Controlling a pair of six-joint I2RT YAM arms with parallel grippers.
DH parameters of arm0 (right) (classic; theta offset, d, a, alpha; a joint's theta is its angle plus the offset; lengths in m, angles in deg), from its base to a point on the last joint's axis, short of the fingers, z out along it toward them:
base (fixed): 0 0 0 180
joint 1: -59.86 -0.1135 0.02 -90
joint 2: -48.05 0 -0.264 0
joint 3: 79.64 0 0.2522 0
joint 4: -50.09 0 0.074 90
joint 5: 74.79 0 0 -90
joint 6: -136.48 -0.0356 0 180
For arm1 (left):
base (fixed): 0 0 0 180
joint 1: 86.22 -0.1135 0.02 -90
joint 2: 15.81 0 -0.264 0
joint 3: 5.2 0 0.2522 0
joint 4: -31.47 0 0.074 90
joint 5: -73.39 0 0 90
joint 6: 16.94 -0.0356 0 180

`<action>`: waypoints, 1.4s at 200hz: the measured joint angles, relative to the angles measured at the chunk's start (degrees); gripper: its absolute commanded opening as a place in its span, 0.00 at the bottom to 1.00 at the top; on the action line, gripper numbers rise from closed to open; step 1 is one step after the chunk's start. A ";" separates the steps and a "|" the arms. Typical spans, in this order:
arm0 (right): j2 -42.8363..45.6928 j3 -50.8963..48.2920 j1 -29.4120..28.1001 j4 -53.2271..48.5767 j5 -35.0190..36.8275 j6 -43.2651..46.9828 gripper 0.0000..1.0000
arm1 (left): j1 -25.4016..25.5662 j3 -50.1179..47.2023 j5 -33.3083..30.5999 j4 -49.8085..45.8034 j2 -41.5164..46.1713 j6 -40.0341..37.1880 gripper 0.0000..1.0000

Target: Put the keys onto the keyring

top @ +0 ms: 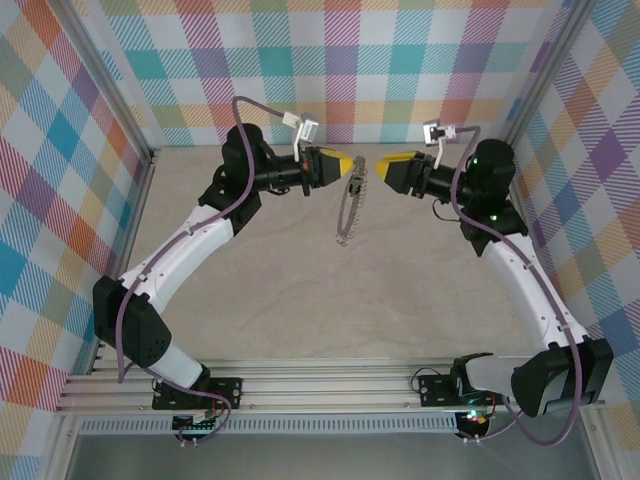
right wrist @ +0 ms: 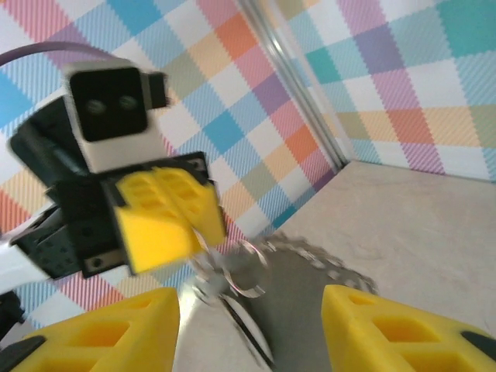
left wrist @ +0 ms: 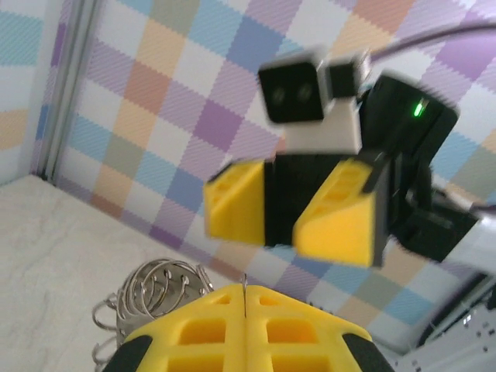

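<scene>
Two hands facing each other above the bench (top: 300,310), mid-transfer.

**Left hand** (top: 345,165): the fingers are pressed flat together, and the left wrist view shows no gap along their seam. They clamp the upper rim of the keyring (top: 348,210). The hoop hangs freely below this hand and is seen nearly edge-on from above. Held by the rim like this, most of the hoop's circumference is left exposed to the opposite hand.

**Right hand** (top: 385,165): the fingers are spread wide with nothing between them. It sits level with the left hand and just beside it, fingertips pointing straight at it. The right wrist view shows the hoop (right wrist: 310,267) directly ahead of the gap, its jagged fringe turned towards this hand.

**Small silvery loops** (left wrist: 155,287): these cluster on the rim just under the left fingertips. Motion blur makes it impossible to say which of them, if any, is the key.

**Inferred stage:** the hoop is being presented, not threaded. The left hand acts as a fixed holder and the right hand is free to work on the ring.

**Likely next move:** a precise closure on a thin, swinging target.

**Main risk:** the hoop may pivot in the pinch when touched.
</scene>
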 measured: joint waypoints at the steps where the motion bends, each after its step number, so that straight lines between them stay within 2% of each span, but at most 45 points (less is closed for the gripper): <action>1: 0.04 -0.22 0.00 0.20 0.09 -0.09 0.52 | 0.00 -0.11 -0.17 0.46 0.07 0.31 0.00; 28: 0.24 -7.34 -0.24 4.98 2.19 -3.39 0.54 | 0.00 -2.25 -2.67 7.17 0.55 4.90 0.00; 54: 0.37 -9.66 -1.36 6.84 3.72 -4.31 0.54 | 0.20 -4.04 -4.57 11.58 0.57 8.44 0.00; 118: 2.14 -8.61 -5.22 9.81 5.20 -4.15 0.55 | 0.76 -4.57 -7.06 14.84 0.57 11.28 0.00; 201: -2.47 -3.26 -8.59 11.04 6.05 -3.72 0.54 | 1.60 -4.57 -7.21 14.82 0.57 11.28 0.00; 217: -3.19 -2.91 -9.40 11.08 6.21 -3.63 0.47 | 1.62 -4.57 -7.50 14.75 0.57 11.26 0.00; 267: -3.63 -2.86 -10.60 10.91 6.14 -2.95 0.04 | 1.62 -4.57 -8.20 14.49 0.57 11.26 0.00; 280: -3.52 -2.86 -10.64 10.69 6.19 -2.43 0.00 | 1.62 -4.57 -8.26 14.34 0.57 11.26 0.00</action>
